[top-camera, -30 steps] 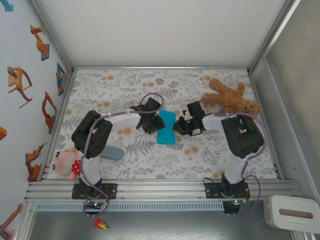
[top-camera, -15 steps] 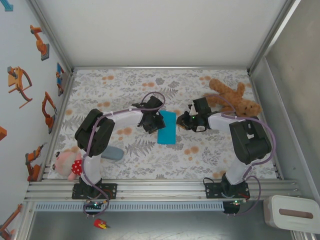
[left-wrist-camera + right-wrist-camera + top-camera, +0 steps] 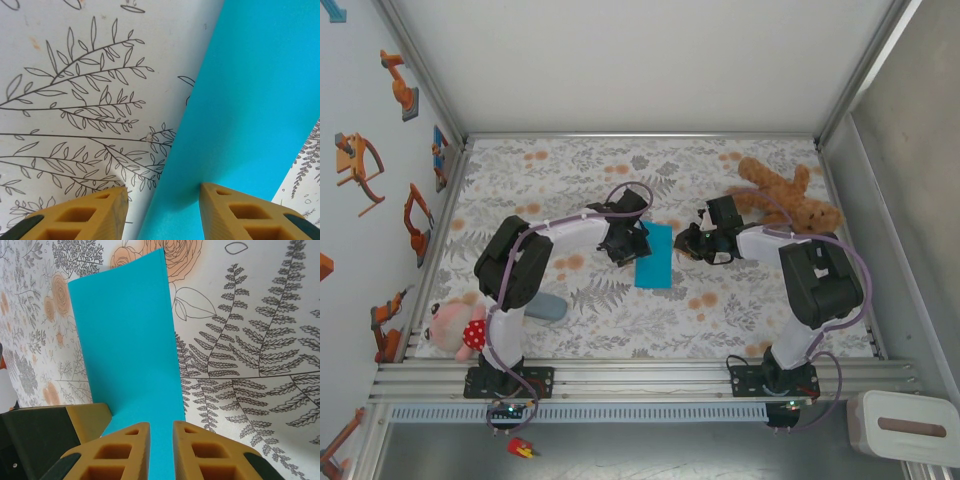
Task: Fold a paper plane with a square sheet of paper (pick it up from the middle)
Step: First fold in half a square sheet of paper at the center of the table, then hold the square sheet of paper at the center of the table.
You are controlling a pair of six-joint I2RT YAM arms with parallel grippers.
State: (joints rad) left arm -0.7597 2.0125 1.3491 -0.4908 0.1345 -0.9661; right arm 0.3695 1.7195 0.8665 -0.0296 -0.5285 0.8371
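Centrally on the bench [image 3: 740, 310], the sheet of paper [image 3: 653, 257] lay as a narrow turquoise rectangle. Its long sides ran from the near edge toward the far edge, and the flowered cloth was beneath it.

The left gripper [image 3: 162, 211] sat at the sheet's left long side with its jaws partly apart and nothing between them. In the left wrist view that long edge ran up through the gap: one finger stood over the bare cloth, and the other finger [image 3: 242, 215] stood over the blue paper, throwing a shadow on it.

The right gripper [image 3: 161, 450] was at the opposite long side, facing the left one across the sheet. Its jaws stood narrow, with a thin slit between them and turquoise showing through it. The paper stretched away from its fingertips, one far corner slightly raised off the cloth. I could not tell whether these fingertips touched the sheet.

A brown teddy bear [image 3: 788, 195] lay toward the far right corner of the bench. A grey-blue case [image 3: 544, 307] rested near the left arm at the near edge, and a pink doll [image 3: 455, 325] lay at the near left corner.
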